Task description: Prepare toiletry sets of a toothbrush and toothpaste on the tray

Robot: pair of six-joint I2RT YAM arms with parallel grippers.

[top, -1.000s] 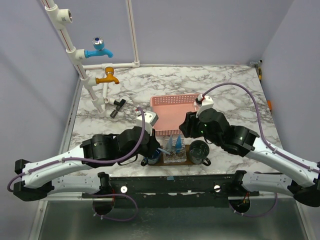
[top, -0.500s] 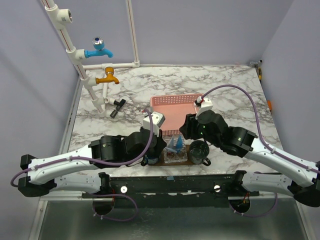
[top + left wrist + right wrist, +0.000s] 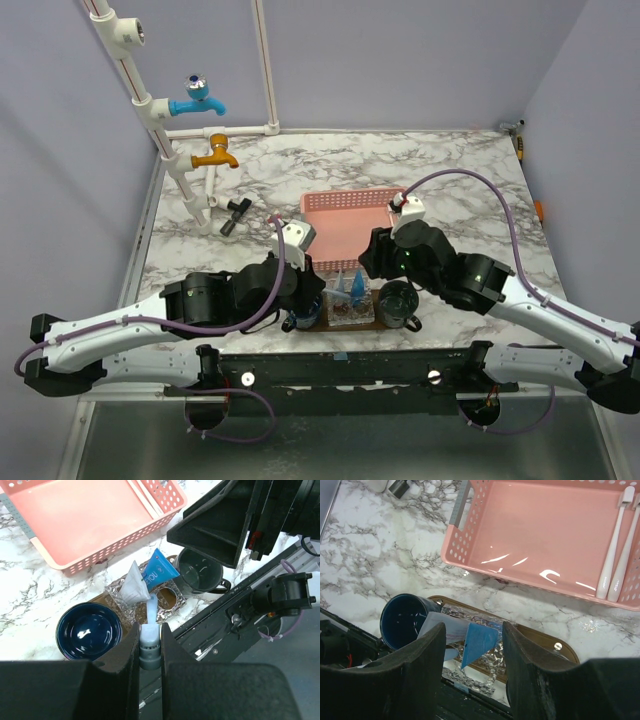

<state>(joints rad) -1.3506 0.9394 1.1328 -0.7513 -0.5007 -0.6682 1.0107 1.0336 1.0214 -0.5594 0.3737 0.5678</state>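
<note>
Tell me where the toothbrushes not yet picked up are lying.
In the right wrist view, two white toothbrushes lie side by side along the right-hand wall of the pink basket, on the far side of the wooden tray.

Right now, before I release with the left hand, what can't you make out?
- Left wrist view: toothbrush tip lost against the white tube; where it lands is unclear.
- Every view: tray mostly covered by navy cup, grey mug and glass dish.
- Top view: left hand hidden under its own wrist.
</note>
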